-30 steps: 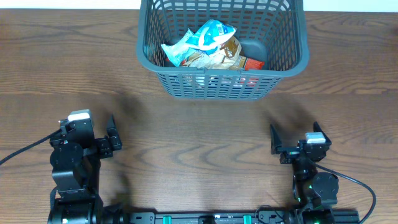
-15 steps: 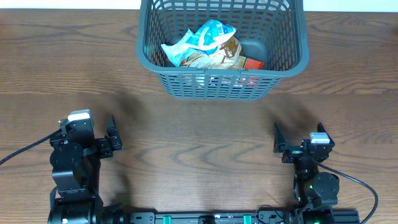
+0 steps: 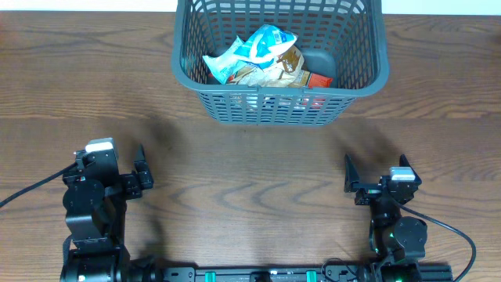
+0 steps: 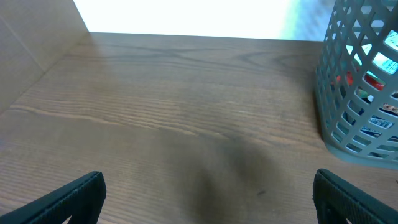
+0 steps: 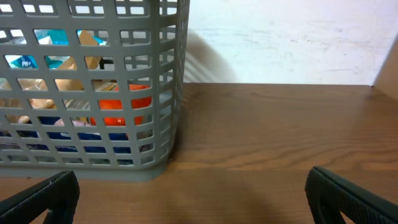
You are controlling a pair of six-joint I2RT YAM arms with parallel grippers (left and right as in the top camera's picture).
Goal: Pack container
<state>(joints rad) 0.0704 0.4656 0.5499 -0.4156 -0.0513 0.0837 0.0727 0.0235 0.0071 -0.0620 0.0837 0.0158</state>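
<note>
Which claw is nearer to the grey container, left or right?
Right. The right claw is in front of the right corner of the container; the left claw is farther, out past its left side.

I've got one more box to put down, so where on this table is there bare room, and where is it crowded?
The widest bare stretch of table lies between the basket and the open left gripper and right gripper. Bare strips also flank the basket on both sides. Inside it is crowded: packets pile across most of its floor.
</note>
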